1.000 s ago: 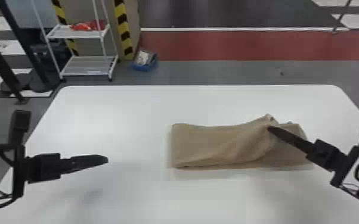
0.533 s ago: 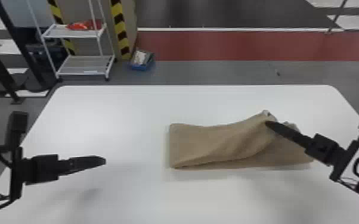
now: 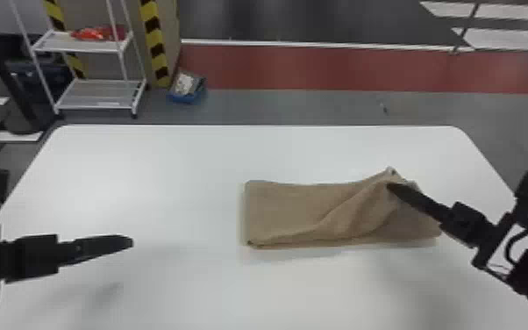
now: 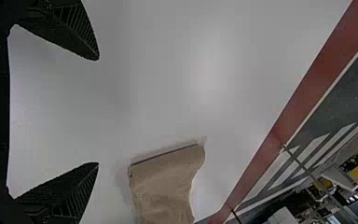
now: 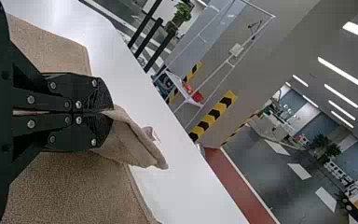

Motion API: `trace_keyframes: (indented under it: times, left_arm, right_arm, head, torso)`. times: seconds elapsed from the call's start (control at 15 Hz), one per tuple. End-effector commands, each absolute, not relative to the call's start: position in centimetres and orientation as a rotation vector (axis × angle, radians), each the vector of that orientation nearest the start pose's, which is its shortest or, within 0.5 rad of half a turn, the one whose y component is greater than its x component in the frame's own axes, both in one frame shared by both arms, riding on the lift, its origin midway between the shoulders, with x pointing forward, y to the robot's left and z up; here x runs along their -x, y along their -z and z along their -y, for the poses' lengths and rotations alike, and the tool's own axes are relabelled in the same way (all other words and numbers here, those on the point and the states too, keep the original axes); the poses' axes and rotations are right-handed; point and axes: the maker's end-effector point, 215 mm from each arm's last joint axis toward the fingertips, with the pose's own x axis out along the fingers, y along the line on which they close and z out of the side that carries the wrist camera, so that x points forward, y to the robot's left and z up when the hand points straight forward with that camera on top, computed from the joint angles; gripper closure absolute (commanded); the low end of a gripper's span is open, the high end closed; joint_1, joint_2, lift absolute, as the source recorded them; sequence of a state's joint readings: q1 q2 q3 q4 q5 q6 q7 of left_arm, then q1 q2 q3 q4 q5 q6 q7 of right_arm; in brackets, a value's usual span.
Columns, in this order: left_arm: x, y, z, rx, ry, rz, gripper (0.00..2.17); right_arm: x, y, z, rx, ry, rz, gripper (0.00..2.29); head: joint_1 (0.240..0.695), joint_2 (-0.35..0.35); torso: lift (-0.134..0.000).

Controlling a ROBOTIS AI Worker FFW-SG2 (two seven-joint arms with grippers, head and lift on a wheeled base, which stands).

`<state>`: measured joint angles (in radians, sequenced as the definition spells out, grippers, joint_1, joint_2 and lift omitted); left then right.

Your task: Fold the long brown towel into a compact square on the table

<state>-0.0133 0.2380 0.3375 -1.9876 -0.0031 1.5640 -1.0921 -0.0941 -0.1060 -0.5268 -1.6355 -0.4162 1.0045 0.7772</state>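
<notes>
Head view: brown towel [image 3: 294, 208] lies oblong on white counter [image 3: 166, 171]. Right tool [image 3: 391, 188] clamped on a raised fold of cloth toward towel's right end. Left tool [image 3: 130, 242], fingers spread wide, left of towel, well apart.

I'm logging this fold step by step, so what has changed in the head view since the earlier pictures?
The view has swung slightly right. Against the table, the brown towel and right gripper have shifted slightly right, widening the gap to the left gripper. No new grip or release shows; the towel's raised part stays at the right gripper.
</notes>
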Motion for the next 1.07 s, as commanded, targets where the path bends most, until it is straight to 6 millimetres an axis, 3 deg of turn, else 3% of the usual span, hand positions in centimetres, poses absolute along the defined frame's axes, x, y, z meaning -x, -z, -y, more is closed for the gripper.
trace_keyframes:
  times: [0.0, 0.13, 0.33, 0.6, 0.87, 1.0]
  left_arm:
    - [-41.0, 40.6, -26.9, 0.557, 0.544, -0.941, 0.08]
    - [-41.0, 40.6, -26.9, 0.558, 0.543, -0.942, 0.08]
    - [-41.0, 40.7, -26.8, 0.558, 0.543, -0.945, 0.08]
    - [-40.8, 40.9, -26.4, 0.559, 0.552, -0.951, 0.08]
    - [-40.9, 40.8, -26.8, 0.558, 0.544, -0.948, 0.08]
    - [-41.0, 40.7, -27.1, 0.556, 0.540, -0.946, 0.08]
  right_arm:
    - [-52.7, 38.7, 30.0, -0.738, -0.456, -0.450, 1.33]
    - [-52.4, 37.7, 30.7, -0.765, -0.460, -0.442, 1.33]
    - [-51.8, 36.8, 34.4, -0.755, -0.415, -0.424, 1.33]
    - [-51.6, 39.0, 34.2, -0.763, -0.398, -0.457, 1.33]
    - [-52.0, 37.8, 32.3, -0.762, -0.443, -0.453, 1.33]
    - [-51.8, 36.3, 33.3, -0.796, -0.442, -0.430, 1.33]
  head:
    - [0.695, -0.042]
    - [0.695, -0.038]
    - [0.695, -0.057]
    - [0.695, -0.089]
    - [0.695, -0.086]
    - [0.695, -0.074]
  torso:
    - [-0.124]
    - [-0.124]
    - [-0.124]
    - [-0.124]
    - [-0.124]
    - [-0.124]
